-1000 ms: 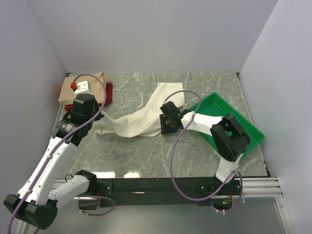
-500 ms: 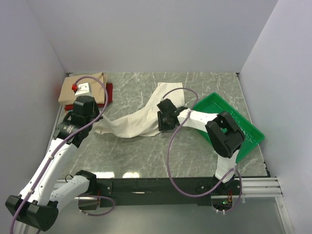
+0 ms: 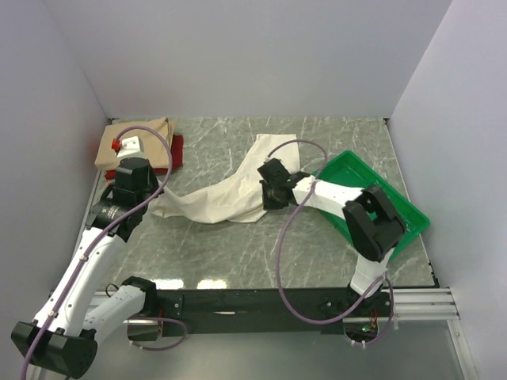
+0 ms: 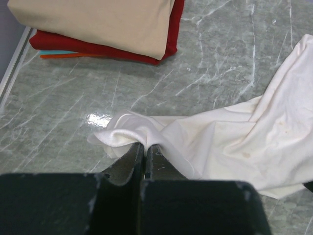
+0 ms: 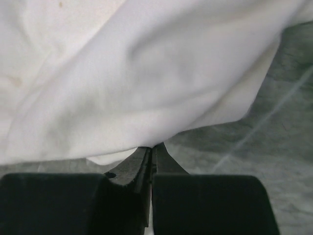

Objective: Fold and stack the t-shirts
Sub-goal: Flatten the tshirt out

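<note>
The cream t-shirt (image 3: pixel 223 196) lies crumpled and stretched diagonally across the middle of the table. My left gripper (image 3: pixel 157 201) is shut on its left end, and a fold of cloth bulges over the tips (image 4: pixel 145 147). At the shirt's right edge, near the tray, my right gripper (image 3: pixel 266 195) is also shut, with the cream fabric (image 5: pixel 137 73) draped over its closed tips (image 5: pixel 152 146). At the back left, a folded tan t-shirt (image 3: pixel 150 131) lies on top of a folded red t-shirt (image 3: pixel 177 150); both show in the left wrist view as tan (image 4: pixel 98 19) over red (image 4: pixel 98 49).
A green plastic tray (image 3: pixel 400 207) sits at the right, partly under the right arm. White walls close in the marble table at the left, back and right. Purple cables loop over both arms. Something orange and blue (image 4: pixel 54 54) peeks out beneath the red shirt.
The right gripper has gone from half open to shut on the cream shirt's right edge, after shifting slightly up toward it. The left gripper still holds the left end and has barely moved.
</note>
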